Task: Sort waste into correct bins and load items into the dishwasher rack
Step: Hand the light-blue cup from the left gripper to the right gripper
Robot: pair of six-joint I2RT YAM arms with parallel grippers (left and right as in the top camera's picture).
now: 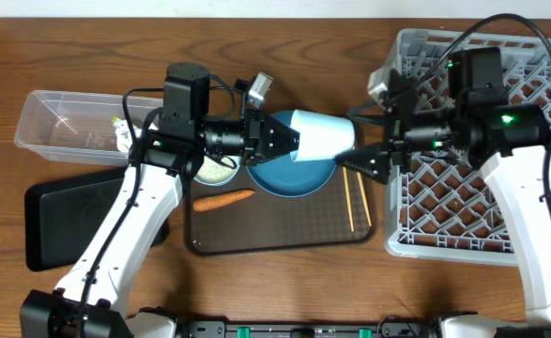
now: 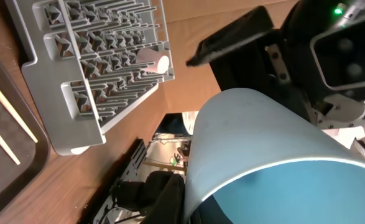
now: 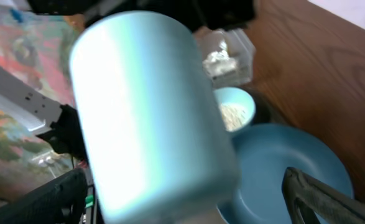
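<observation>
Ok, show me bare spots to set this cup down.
Free: the rack's near half; the brown tray's front strip below carrot and chopsticks; the black tray. Crowded: around the plate, where the left gripper and right gripper meet at the cup.

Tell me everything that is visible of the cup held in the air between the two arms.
The cup is plain, pale blue-white and smooth, with no handle in view. It lies on its side in the air above the dark-blue plate, not touching it. The left tool, shut, grips its rim at the open mouth; the inside looks bluer. Its closed base points to the open right tool, whose fingers stand at either side, apparently without contact.
</observation>
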